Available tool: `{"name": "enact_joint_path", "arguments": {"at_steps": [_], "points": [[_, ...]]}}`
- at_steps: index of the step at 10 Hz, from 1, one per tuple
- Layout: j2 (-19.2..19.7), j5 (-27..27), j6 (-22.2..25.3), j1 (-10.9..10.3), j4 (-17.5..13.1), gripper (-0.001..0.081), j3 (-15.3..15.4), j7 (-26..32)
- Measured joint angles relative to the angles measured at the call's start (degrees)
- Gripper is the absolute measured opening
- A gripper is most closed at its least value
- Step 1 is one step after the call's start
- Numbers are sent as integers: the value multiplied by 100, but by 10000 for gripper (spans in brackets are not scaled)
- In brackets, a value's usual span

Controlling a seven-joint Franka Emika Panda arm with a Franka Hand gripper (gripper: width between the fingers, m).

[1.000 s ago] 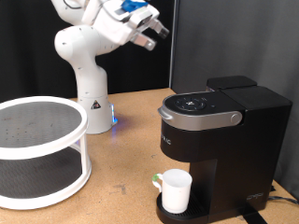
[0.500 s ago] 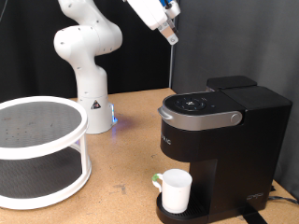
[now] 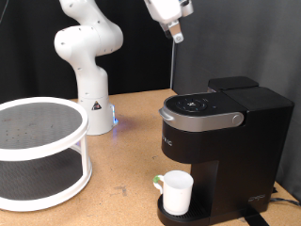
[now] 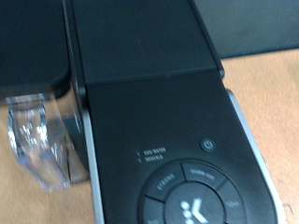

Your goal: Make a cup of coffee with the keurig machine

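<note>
The black keurig machine (image 3: 221,132) stands on the wooden table at the exterior view's right, its lid down. The white cup (image 3: 177,192) sits upright on the drip tray under the spout. My gripper (image 3: 176,34) hangs high at the exterior view's top, well above the machine and slightly left of its lid. It points down, its fingers are open, and nothing shows between them. The wrist view looks down on the machine's lid (image 4: 154,107), its round button panel (image 4: 192,194) and the clear water tank (image 4: 37,140). The fingers do not show there.
A white two-tier round rack (image 3: 38,151) stands at the exterior view's left. The white robot base (image 3: 87,75) is behind it, with a blue light at its foot. A black curtain hangs behind the arm. Bare wooden table (image 3: 122,160) lies between rack and machine.
The arm has swung up and towards the exterior view's right. The gripper has turned from pointing sideways to pointing down above the machine. Cup and machine have not moved.
</note>
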State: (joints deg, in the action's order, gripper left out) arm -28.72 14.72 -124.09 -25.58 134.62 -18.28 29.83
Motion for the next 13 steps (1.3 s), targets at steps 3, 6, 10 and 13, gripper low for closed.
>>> {"name": "enact_joint_path", "arguments": {"at_steps": [3,6,10,13], "points": [[452,-652,92,-2,-607,800,215,-68],[868,-779,439,-11,-1136,800,250,-35],[1368,-898,565,-11,-1395,800,256,-9],[1556,-902,449,-9,-1344,800,254,34]]}}
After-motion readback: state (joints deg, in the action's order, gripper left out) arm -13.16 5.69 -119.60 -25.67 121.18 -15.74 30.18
